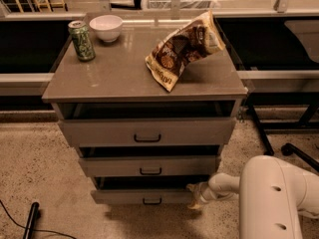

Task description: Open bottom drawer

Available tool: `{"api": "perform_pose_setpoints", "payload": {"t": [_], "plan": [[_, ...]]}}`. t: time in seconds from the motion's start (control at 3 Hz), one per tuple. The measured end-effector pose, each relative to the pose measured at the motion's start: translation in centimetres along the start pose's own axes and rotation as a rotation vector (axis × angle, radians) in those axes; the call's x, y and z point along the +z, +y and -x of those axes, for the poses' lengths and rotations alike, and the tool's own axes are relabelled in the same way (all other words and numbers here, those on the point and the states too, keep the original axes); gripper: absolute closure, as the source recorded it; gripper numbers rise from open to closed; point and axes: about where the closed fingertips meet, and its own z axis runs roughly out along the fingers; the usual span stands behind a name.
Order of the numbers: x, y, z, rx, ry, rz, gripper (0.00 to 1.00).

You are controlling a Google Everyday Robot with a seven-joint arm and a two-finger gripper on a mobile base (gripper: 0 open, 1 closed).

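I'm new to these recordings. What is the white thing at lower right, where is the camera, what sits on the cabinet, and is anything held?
The white shape is the robot's single arm, reaching in from the lower right. Its gripper, the grasping end, sits low at the right end of the bottom drawer, the lowest of three grey fronts with black handles. Whether it grips anything cannot be seen. There is only one camera, looking down at the cabinet from the front; where it is mounted is not known. On the cabinet top, a green can and a white bowl stand at the back left, and a crumpled snack bag lies towards the right.
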Motion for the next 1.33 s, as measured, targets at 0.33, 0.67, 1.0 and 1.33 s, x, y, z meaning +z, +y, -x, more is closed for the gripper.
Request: {"api": "perform_pose_setpoints", "payload": {"t": [0.33, 0.67, 1.0, 1.33], "plan": [[0.09, 1.09, 1.06, -0.021, -0.029, 0.007, 0.27], [0.13, 1.36, 1.35, -0.026, -0.037, 0.008, 0.04], [0.13, 1.37, 1.36, -0.026, -0.037, 0.009, 0.0], [0.27, 1.79, 1.26, -0.019, -0.031, 0.016, 0.0]]}}
